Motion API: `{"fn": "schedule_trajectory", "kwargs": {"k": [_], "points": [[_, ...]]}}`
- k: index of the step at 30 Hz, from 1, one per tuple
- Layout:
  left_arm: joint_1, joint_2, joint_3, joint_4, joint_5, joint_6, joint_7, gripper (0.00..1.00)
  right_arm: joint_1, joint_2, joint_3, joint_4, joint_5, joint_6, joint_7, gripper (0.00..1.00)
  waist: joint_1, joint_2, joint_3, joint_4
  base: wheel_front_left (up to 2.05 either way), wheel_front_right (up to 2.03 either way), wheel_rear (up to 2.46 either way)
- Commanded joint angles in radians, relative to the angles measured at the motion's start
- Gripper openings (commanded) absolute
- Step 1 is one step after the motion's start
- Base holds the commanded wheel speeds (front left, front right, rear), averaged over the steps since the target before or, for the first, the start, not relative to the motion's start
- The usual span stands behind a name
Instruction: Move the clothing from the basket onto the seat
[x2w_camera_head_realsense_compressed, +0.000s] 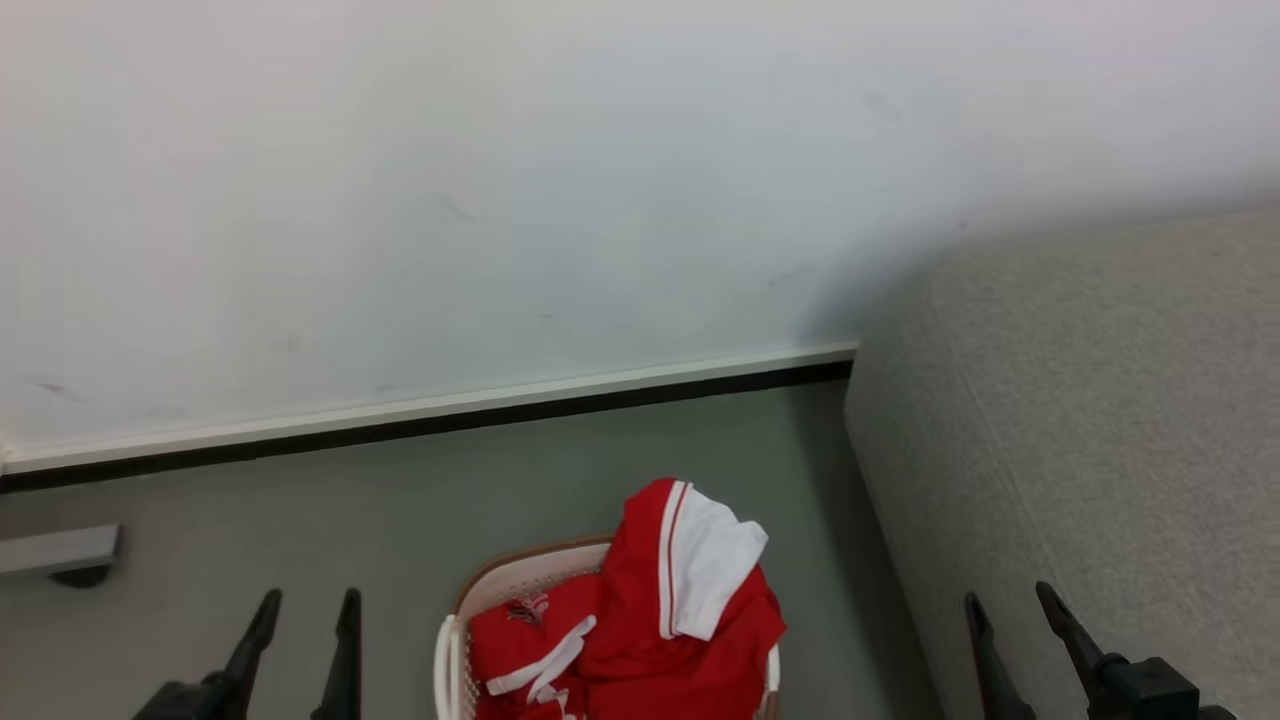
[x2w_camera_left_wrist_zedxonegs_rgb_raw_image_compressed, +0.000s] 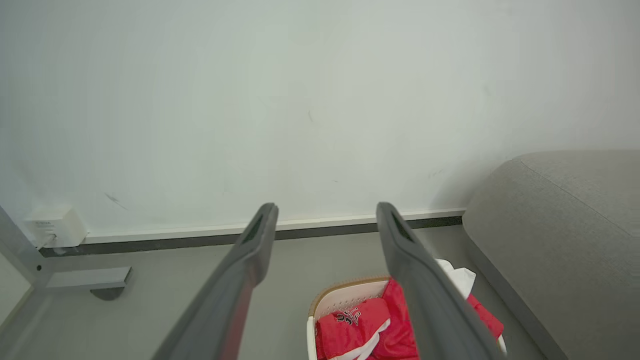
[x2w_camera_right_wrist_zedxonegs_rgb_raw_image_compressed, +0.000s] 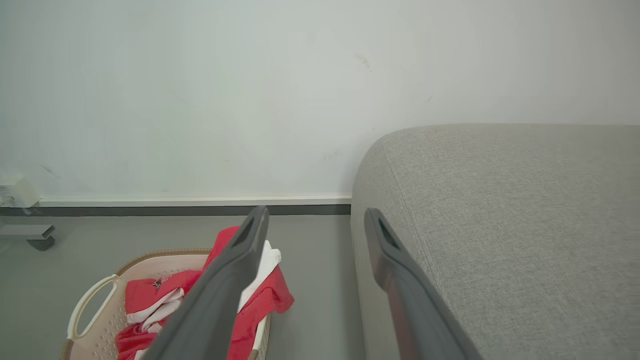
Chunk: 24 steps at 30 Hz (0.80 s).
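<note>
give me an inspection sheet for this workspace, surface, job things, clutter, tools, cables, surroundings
surface: grey floor, the basket stands on it
job's things: red and white clothing heaped in the white basket, part spilling over its rim; grey seat to the robot's right of the basket, apart from it
clutter: grey metal foot on the floor at far left
grippers: left tool open, holding nothing; right tool open, holding nothing, in front of the seat
cables: nothing seen
surroundings: scuffed white wall, baseboard with a dark strip, white box at the wall's foot
</note>
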Motion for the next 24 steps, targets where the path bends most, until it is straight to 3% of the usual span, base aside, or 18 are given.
{"fn": "schedule_trajectory", "kwargs": {"k": [1, 13, 24], "points": [[-0.026, 0.018, -0.007, -0.003, -0.009, 0.001, -0.001, 1.0, -0.012, 0.001, 0.0, -0.015, -0.003, -0.002, -0.003, 1.0, 0.0, 0.0, 0.035, -0.043, 0.0, 0.0, 0.0], [-0.22, 0.117, -0.15, 0.077, -0.038, 0.0, -0.001, 1.0, -0.064, 0.008, 0.014, -0.107, 0.008, -0.002, -0.003, 1.0, 0.0, 0.0, 0.232, -0.12, 0.0, 0.0, 0.0], [-0.472, 0.238, -0.418, 0.262, -0.076, 0.001, 0.003, 1.0, -0.173, 0.008, 0.047, -0.217, 0.068, -0.002, -0.003, 1.0, 0.0, 0.0, 0.475, -0.156, 0.0, 0.0, 0.0]]}}
